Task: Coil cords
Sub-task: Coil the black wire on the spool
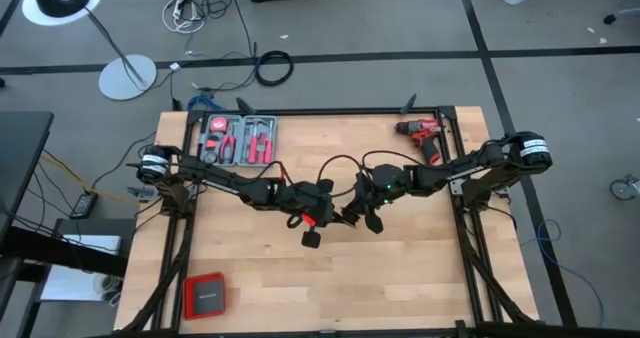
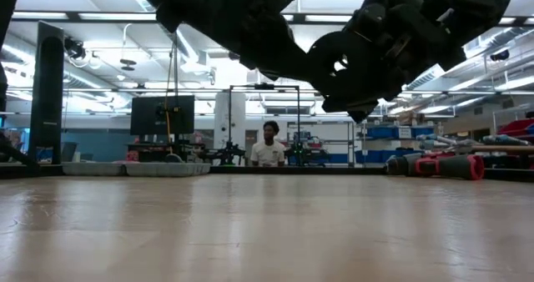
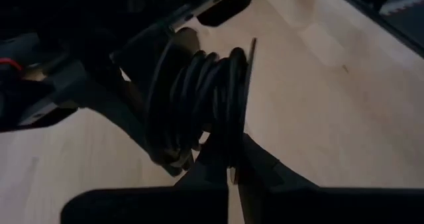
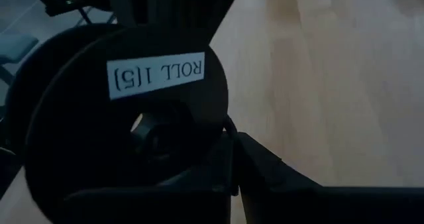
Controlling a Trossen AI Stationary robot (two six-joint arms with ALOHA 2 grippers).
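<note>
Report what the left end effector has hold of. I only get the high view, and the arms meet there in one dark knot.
Observer: In the left wrist view, the left end effector is shut on the cord. The cord is wound in several turns around a dark part I cannot identify.
Operator: Now check the right one.
Observer: In the right wrist view, the right end effector is shut too. A thin run of cord seems to enter its tips, beside a black disc labelled ROLL.
Operator: Confirm their height.
Observer: In the low view, both hang clear above the table, and neither touches the wood.
</note>
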